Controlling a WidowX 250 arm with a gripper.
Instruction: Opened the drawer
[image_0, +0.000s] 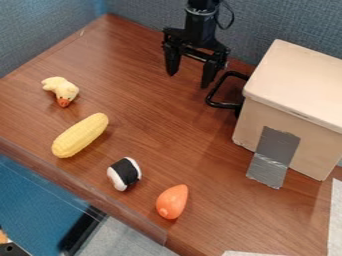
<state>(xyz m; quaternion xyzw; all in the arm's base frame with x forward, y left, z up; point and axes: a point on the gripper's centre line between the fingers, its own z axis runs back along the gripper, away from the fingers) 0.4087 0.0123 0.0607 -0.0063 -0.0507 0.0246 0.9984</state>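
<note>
- Camera view: A black gripper (190, 79) hangs above the far side of the wooden worktop (147, 125), its jaws spread wide with nothing between them.
- The tan drawer unit (297, 82) stands at right, its black handle (219, 103) jutting toward the left, just beside the gripper; gray tape (274, 155) runs from the unit's near side to the wood.
- At left and near lie a yellow duck toy (62, 91), an ear of corn (80, 135), a black-and-white sushi toy (124, 173) and an orange toy (172, 202), all apart from the unit.
- The step in hand appears to be lining up with the handle; the drawer looks shut.
- Next, the gripper would likely need to hook or grasp the handle, then pull left, away from the unit.
</note>
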